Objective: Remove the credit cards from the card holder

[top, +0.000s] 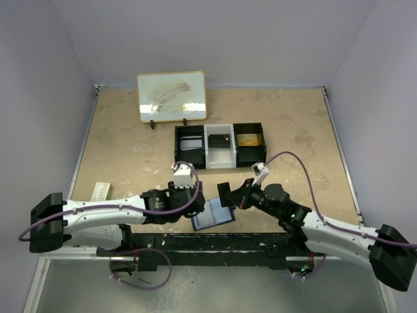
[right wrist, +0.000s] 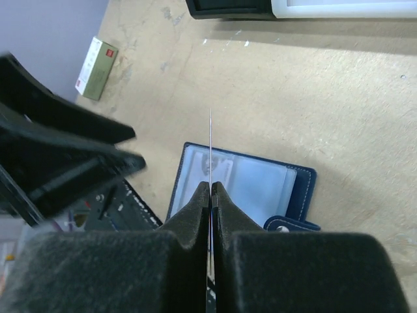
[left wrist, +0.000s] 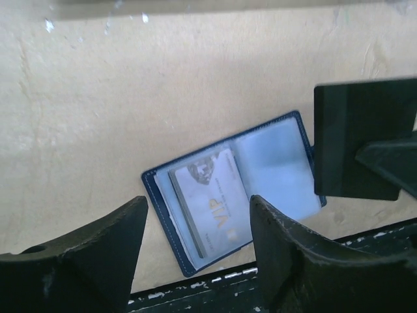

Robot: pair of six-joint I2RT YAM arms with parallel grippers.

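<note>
At the near edge of the table (top: 117,150) the card holder (top: 213,215) lies open, one pale card (left wrist: 212,199) inside — right gripper (right wrist: 210,189) pinching a black card (left wrist: 355,140), left gripper (left wrist: 199,212) open above — so the black card likely needs setting aside next.

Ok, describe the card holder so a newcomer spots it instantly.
Start at the beige table, then its near edge, about midway across. The card holder lies open there: a flat navy folder with pale pockets and a card marked VIP inside, unlike the black three-compartment tray farther back.
</note>
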